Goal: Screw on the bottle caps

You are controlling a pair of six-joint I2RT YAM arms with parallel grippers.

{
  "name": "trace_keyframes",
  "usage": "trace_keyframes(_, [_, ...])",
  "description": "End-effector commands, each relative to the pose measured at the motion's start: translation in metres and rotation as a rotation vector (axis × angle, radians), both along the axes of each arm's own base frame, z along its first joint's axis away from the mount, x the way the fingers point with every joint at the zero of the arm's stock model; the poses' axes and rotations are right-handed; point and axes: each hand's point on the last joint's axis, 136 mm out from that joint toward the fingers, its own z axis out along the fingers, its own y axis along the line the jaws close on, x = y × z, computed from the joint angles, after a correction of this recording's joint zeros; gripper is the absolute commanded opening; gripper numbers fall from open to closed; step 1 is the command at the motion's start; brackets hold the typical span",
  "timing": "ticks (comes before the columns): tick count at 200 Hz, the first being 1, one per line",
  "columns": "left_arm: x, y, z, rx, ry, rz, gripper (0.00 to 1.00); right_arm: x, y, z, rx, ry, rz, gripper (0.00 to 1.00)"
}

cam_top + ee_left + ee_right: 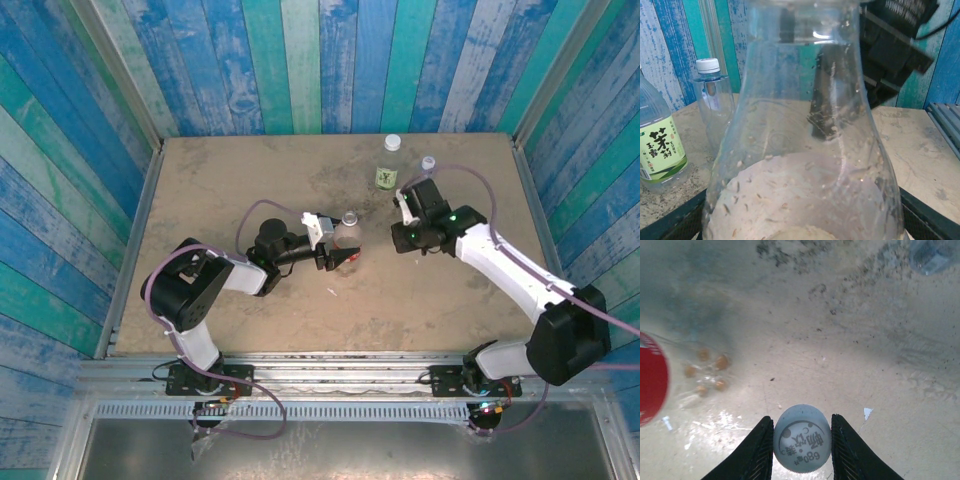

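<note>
Nearest, the left gripper (338, 258) clamps the red-labelled bottle (805, 150) low down. It stands upright mid-table, long axis vertical, neck pointing up. Just to its right, the right gripper (802, 420) pinches a white cap (802, 439) by its rim, printed top up, short of the neck. Beyond stand the capped green-labelled bottle (388, 172) and slim bottle (428, 165).

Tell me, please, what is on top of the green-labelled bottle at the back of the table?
A white cap sits on the green-labelled bottle. How tightly it is screwed on cannot be seen, and the cap hides the bottle's mouth.
</note>
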Motion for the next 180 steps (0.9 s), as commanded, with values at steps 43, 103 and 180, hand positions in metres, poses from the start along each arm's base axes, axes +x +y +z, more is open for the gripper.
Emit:
trace_keyframes(43, [-0.011,0.001,-0.02,0.067,0.059,-0.027,0.75,-0.015,0.022,0.066,-0.035,0.025,0.171,0.32])
trace_keyframes(103, [-0.011,0.001,-0.021,0.073,0.062,-0.028,0.75,-0.011,0.067,0.129,-0.039,-0.075,0.31,0.33])
trace_keyframes(180, [-0.01,0.001,-0.022,0.063,0.069,-0.021,0.73,-0.015,0.11,0.145,-0.029,-0.111,0.413,0.33])
